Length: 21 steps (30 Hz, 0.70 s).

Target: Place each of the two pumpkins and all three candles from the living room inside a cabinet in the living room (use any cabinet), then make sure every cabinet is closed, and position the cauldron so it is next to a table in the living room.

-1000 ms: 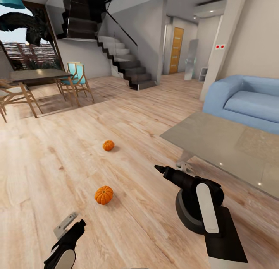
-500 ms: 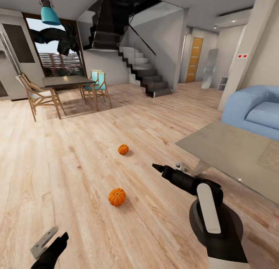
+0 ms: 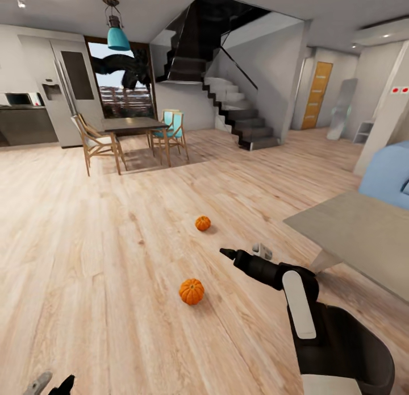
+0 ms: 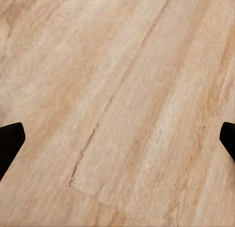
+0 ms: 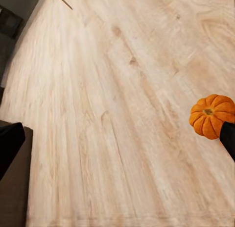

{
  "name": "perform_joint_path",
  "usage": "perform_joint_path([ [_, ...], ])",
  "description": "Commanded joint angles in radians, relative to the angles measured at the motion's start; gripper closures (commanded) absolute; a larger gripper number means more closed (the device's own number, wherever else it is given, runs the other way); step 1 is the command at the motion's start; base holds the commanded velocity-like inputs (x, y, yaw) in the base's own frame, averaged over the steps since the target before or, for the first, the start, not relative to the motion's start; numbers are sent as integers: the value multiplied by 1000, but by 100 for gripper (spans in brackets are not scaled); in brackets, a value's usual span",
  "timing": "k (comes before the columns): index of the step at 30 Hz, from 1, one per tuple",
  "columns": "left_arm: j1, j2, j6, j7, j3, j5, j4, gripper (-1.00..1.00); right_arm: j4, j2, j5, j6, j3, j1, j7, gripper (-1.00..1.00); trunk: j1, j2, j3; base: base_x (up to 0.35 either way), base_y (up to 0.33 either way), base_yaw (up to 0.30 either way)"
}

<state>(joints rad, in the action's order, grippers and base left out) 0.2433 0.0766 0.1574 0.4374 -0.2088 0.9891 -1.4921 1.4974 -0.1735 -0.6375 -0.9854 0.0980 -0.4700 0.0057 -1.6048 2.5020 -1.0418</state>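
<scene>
On the bare wooden floor [image 3: 85, 258], well out from the grey counter [image 3: 363, 236], the two pumpkins, the nearer one [image 3: 192, 291] and the farther one [image 3: 203, 223], lie apart. The view has swung round since a second ago, bringing more of the kitchen into sight, so the robot is probably still lining up. The right hand [image 3: 227, 253] hangs near the nearer pumpkin, spread wide and empty; the left hand [image 4: 117, 138] gapes wide over floorboards.

A dining table [image 3: 129, 124] with wooden chairs [image 3: 94, 142] stands under a teal lamp [image 3: 117, 38]; a staircase [image 3: 241, 119] rises beyond, a blue sofa [image 3: 388, 178] at right.
</scene>
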Motion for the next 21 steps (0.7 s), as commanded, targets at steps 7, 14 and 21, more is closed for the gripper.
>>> perform_joint_path([
  [7,87,-7,21,-6,-97,37,-24,-100,-124,-1,-112,-3,1,-32,1,-100,0,0,-1,0,0,297],
  [14,172,-31,24,-11,-134,93,-9,-100,-201,-1,-146,0,1,-57,-1,-100,0,0,-1,0,0,297],
  [21,186,-57,68,-246,-214,99,0,-100,-214,-1,-150,-2,2,-64,5,-100,0,0,-1,0,0,297],
])
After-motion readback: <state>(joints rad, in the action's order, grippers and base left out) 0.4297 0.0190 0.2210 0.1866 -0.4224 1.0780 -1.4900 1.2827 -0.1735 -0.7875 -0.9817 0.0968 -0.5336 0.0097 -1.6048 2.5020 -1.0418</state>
